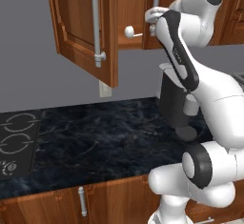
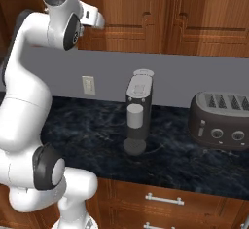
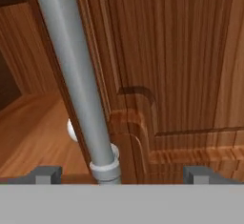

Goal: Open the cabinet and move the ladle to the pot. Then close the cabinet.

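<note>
1. Cabinet: we see its left door swung open, right door shut.
2. Ladle lies on its shelf.
3. Gripper fingers spread around the right handle, holding nothing.

1. White arm rises at left — its hand reaches up against the reddish-brown cabinet.
2. Coffee machine stands mid-counter.
3. Toaster sits well right — outlet on the grey wall.
</note>
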### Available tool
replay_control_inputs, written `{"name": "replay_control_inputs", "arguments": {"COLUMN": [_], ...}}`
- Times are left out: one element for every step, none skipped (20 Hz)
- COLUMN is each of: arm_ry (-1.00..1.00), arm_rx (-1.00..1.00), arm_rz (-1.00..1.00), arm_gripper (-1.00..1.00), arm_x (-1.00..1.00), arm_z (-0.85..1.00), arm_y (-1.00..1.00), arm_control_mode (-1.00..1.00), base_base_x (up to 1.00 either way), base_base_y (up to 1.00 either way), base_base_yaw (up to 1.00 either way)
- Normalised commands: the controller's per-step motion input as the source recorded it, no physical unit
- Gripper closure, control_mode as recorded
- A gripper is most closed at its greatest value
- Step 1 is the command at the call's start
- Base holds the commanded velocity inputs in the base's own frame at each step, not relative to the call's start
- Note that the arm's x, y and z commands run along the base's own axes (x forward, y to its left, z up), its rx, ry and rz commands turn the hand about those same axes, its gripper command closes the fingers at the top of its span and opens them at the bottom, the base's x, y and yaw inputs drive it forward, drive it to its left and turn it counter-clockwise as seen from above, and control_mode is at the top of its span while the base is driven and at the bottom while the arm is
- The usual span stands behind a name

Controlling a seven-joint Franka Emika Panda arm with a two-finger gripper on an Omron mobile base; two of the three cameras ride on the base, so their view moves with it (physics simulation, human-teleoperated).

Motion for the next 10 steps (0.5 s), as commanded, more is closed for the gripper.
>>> {"name": "replay_control_inputs", "arguments": {"arm_ry": [-0.06, -0.05, -0.05, -0.04, -0.02, -0.02, -0.01, -0.01, 0.0, -0.01], "arm_rx": [-0.06, -0.07, -0.07, -0.08, -0.08, -0.07, -0.07, -0.07, -0.07, -0.07], "arm_rz": [0.0, 0.0, 0.0, 0.0, 0.0, 0.0, 0.0, 0.0, 0.0, 0.0], "arm_gripper": [-1.0, -1.0, -1.0, -1.0, -1.0, -1.0, -1.0, -1.0, -1.0, -1.0], "arm_x": [0.6, 0.56, 0.54, 0.52, 0.52, 0.54, 0.55, 0.54, 0.52, 0.51], "arm_z": [0.0, 0.0, 0.0, 0.0, 0.0, 0.0, 0.0, 0.0, 0.0, 0.0], "arm_y": [0.0, 0.0, 0.0, 0.0, 0.0, 0.0, 0.0, 0.0, 0.0, 0.0], "arm_control_mode": [-1.0, -1.0, -1.0, -1.0, -1.0, -1.0, -1.0, -1.0, -1.0, -1.0], "base_base_x": [0.0, 0.0, 0.0, 0.0, 0.0, 0.0, 0.0, 0.0, 0.0, 0.0], "base_base_y": [0.0, 0.0, 0.0, 0.0, 0.0, 0.0, 0.0, 0.0, 0.0, 0.0], "base_base_yaw": [0.0, 0.0, 0.0, 0.0, 0.0, 0.0, 0.0, 0.0, 0.0, 0.0]}}
